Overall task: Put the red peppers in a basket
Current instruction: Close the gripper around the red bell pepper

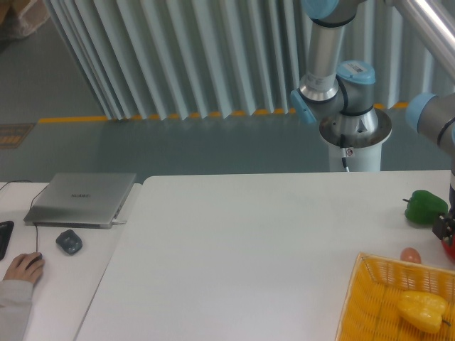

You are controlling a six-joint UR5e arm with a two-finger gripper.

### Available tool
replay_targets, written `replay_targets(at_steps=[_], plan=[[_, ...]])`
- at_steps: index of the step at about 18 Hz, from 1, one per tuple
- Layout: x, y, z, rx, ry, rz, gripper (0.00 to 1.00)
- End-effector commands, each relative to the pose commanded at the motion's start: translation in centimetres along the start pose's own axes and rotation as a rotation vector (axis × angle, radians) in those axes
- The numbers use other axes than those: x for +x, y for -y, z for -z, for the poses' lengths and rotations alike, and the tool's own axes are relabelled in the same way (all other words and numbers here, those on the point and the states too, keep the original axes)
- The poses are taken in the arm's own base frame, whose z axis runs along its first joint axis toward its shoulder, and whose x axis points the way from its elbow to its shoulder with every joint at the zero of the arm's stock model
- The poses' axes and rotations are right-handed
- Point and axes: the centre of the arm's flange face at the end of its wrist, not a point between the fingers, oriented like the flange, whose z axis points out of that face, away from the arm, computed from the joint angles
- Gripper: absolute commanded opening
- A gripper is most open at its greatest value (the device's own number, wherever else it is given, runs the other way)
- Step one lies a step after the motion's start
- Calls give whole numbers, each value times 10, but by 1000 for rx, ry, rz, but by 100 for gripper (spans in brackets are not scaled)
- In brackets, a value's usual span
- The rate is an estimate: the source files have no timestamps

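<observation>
Nearest to me, at the lower right corner, the basket [370, 298] sits on the white tabletop [242, 241] with a yellow pepper [422, 311] lying inside it, the basket running out of sight past the edge. At the lower left a person's hand [23, 267] rests on a mouse, with a small dark object [69, 241] just beyond it and a closed grey laptop [82, 199] behind that. Just behind the basket's far rim a small reddish-orange thing [410, 254] shows, too little of it to name. At the right edge only a sliver of the red pepper [449, 248] is visible on the tabletop outside the basket, with the robot's hand [445, 229] directly over it and mostly cut off, so I cannot tell whether its fingers have closed on the pepper. Touching that dark hand, slightly farther back, sits a green pepper [425, 207]. Beyond the tabletop stands the arm's base [354, 135] before a ribbed grey wall [178, 57].
</observation>
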Motion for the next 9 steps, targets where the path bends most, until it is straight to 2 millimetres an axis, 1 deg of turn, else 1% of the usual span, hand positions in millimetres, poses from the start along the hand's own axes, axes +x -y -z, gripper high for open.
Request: replay_targets(at_steps=[8, 9], plan=[[2, 0, -3, -6, -2, -5, 100], [2, 1, -4, -7, 0, -5, 95]])
